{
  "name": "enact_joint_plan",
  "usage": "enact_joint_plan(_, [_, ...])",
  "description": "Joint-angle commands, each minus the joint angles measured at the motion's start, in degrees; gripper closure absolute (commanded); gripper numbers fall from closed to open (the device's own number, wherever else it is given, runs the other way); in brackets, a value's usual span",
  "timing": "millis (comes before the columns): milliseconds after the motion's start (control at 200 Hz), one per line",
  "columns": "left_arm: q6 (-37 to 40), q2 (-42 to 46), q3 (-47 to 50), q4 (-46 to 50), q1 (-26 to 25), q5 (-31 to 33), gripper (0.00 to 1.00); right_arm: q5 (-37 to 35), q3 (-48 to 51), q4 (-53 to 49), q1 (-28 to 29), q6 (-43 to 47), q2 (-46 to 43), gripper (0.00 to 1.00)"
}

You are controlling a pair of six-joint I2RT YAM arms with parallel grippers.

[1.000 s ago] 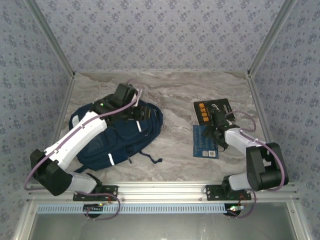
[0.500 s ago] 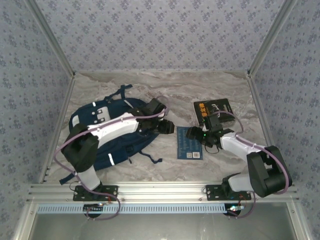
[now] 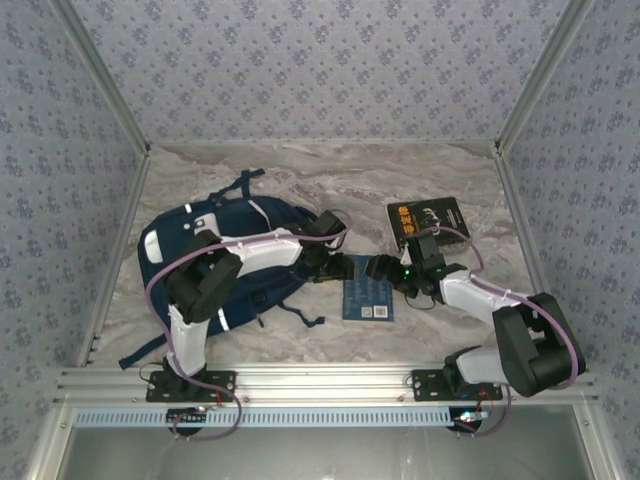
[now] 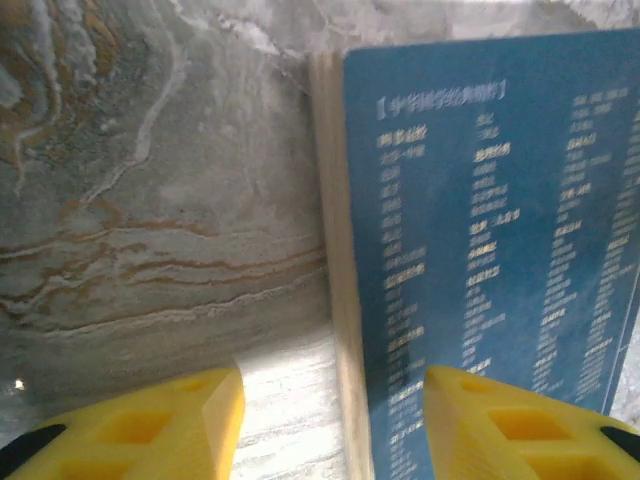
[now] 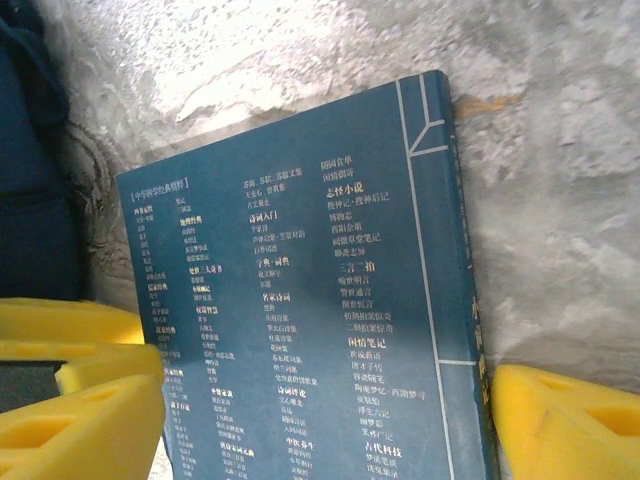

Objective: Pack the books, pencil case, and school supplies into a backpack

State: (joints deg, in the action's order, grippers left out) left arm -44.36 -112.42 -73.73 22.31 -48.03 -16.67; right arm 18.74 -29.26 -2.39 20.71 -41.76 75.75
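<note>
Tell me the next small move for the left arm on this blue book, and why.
Probably close the left gripper on the blue book: its yellow fingers straddle the page edge, the book lies flat on the table beside the backpack, and the right gripper spans its far side.

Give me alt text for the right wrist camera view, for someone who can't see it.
A dark blue book with white print lies flat on the marble table, between the right gripper's open yellow fingers. The navy backpack edges in at left.
</note>
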Motion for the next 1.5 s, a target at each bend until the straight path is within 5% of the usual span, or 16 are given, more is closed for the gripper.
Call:
enact_joint_plan(0, [-0.62,-2.51,-2.46,0.55,-1.48,-1.69,0.51,5.8,1.55,1.83,1.09,-2.24,0.81,0.14])
enact_joint_plan(685, [-0.71,-1.92,1.93,-5.61,-1.65,-7.06,0.89,27.93,5.12,22.93,0.95,-12.93,-1.79,0.16])
enact_joint_plan(1494, [0.67,-2.63,4.07,-6.96,-1.17,-8.91,0.99,26.18,10.96,34.0,2.92,-20.11,-9.98,0.16])
